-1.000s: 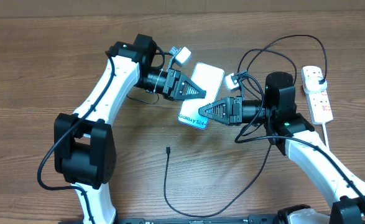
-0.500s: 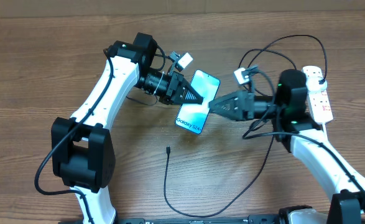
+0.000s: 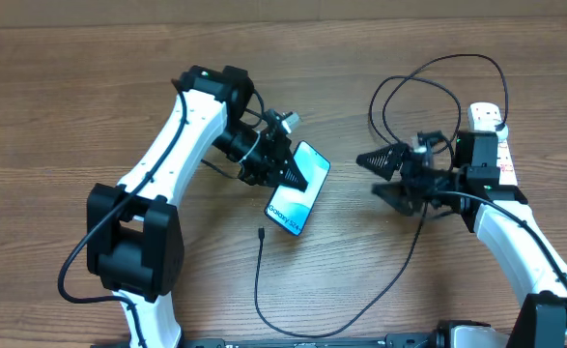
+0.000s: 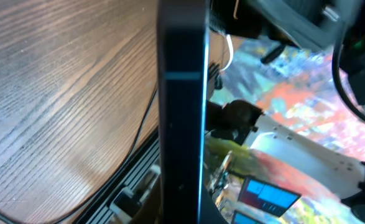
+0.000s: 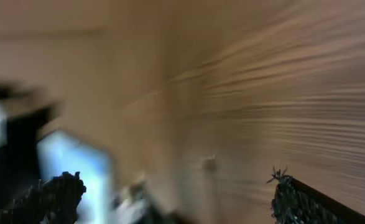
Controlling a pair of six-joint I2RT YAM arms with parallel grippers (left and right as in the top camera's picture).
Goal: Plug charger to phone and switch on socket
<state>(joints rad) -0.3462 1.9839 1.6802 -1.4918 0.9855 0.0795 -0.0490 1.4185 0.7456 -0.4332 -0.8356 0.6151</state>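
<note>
In the overhead view my left gripper [image 3: 300,179] is shut on the phone [image 3: 293,205], a slim handset with a lit light-blue screen, held tilted above the table. The left wrist view shows the phone's dark edge [image 4: 182,112] standing upright between the jaws. My right gripper [image 3: 368,175] is open and empty, a short way right of the phone. The right wrist view is blurred, with one fingertip [image 5: 51,196] at each side and the phone [image 5: 76,165] at far left. The charger's connector tip [image 3: 262,232] lies on the table below the phone. The white socket [image 3: 489,118] lies at the far right.
The black charger cable [image 3: 293,329] curves along the table's front edge, then runs up under my right arm and loops [image 3: 438,68] toward the socket. The socket's lower half is hidden behind my right arm. Bare wood lies to the left.
My right gripper opened, let go of the phone's end and drew back to the right. My left gripper kept the phone, turned it and carried it slightly down and left.
</note>
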